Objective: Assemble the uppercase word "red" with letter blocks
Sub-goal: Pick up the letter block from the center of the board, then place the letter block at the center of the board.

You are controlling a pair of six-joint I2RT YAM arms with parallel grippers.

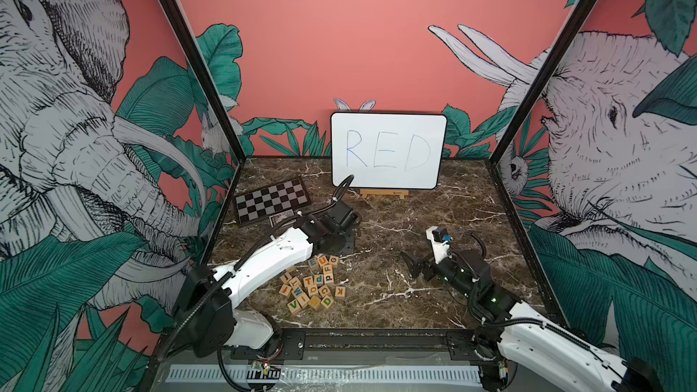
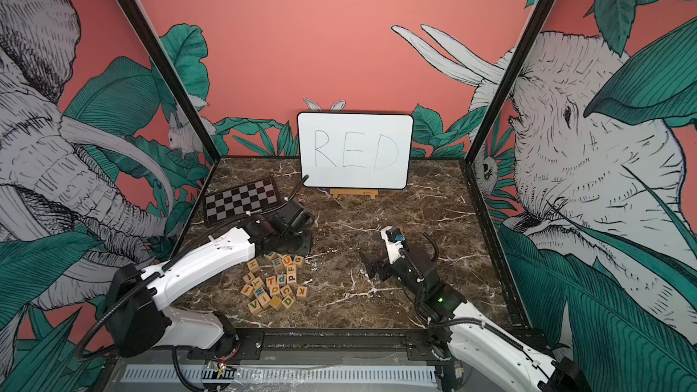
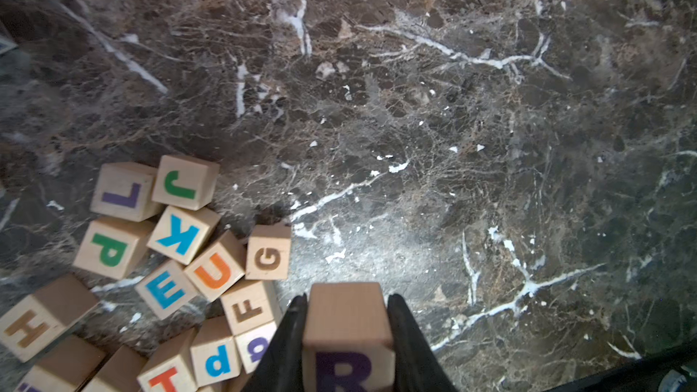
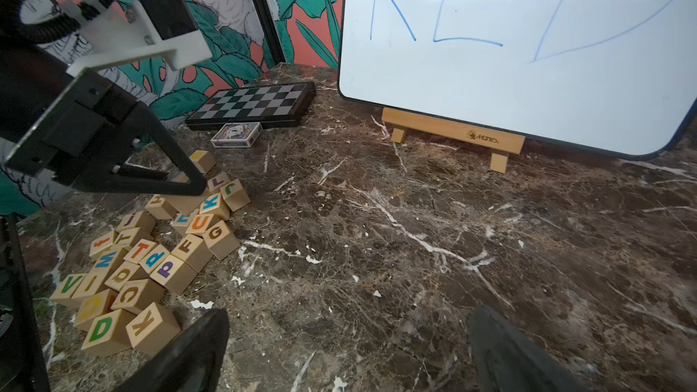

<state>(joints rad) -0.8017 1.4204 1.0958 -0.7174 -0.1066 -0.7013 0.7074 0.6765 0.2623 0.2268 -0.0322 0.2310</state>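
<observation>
A pale wooden R block [image 3: 349, 352], its letter dark purple, sits clamped between the two black fingers of the left tool [image 3: 347, 297], seen from the left wrist camera above the table [image 3: 490, 145]; the fingers press on its opposite sides; just beside it, the other letter blocks [image 1: 309, 284] lie in a loose heap on the near left of the dark veined marble, as both top views show; the teal E block [image 3: 166, 290] lies face up in the heap, right beside an orange U block [image 3: 217, 271]; the green D block [image 4: 101, 328] sits at the heap's near edge, just beside a K block [image 4: 151, 328]; R, E and D are not yet set in a row. The right tool [image 4: 349, 314] hangs low over bare marble to the right of the heap, its jaws spread wide and holding nothing. At the back of the table a whiteboard [image 1: 388, 150] with RED handwritten in blue leans on a small wooden easel [image 1: 384, 194]; a black-and-grey checkered board [image 1: 271, 201] lies at the back left, a card box [image 4: 236, 135] just beside its near edge; walls [image 1: 339, 32] printed with elephants and green leaves on pink enclose the scene.
</observation>
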